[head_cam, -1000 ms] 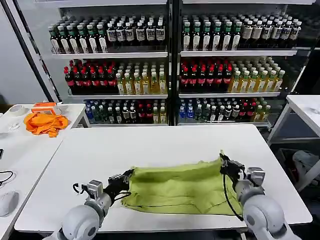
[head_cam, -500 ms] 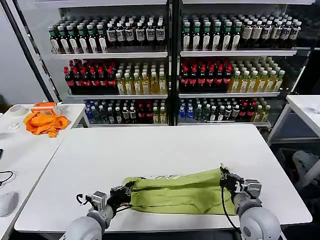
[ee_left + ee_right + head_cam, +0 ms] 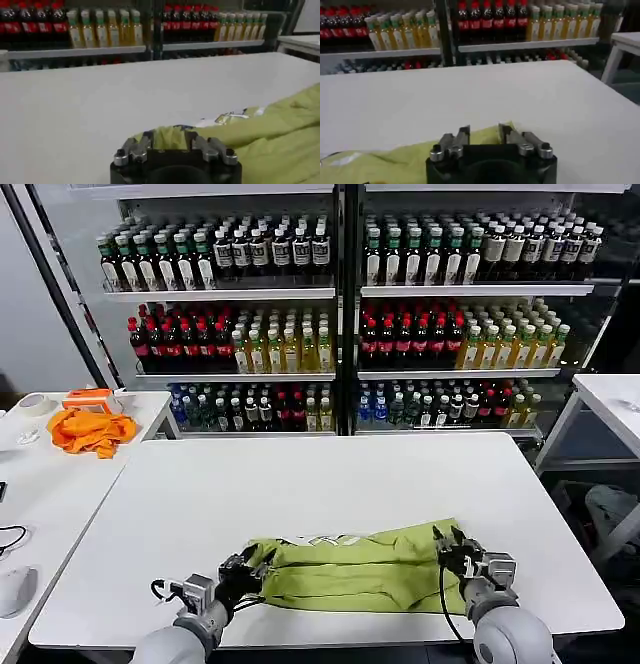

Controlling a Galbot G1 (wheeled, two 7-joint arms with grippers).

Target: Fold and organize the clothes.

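Both your grippers, left (image 3: 243, 567) and right (image 3: 450, 546), are open at opposite ends of the soft lime T-shirt (image 3: 355, 572), which lies folded between them.

I count one soft lime-green T-shirt (image 3: 355, 569), lying between my two sets of fingers. I have two black grippers: left gripper (image 3: 247, 565) and right gripper (image 3: 446, 546). Well beyond my left fingers lies one bright orange cloth (image 3: 91, 430). Three white tables: one under my fingers (image 3: 300, 484), two flanking.
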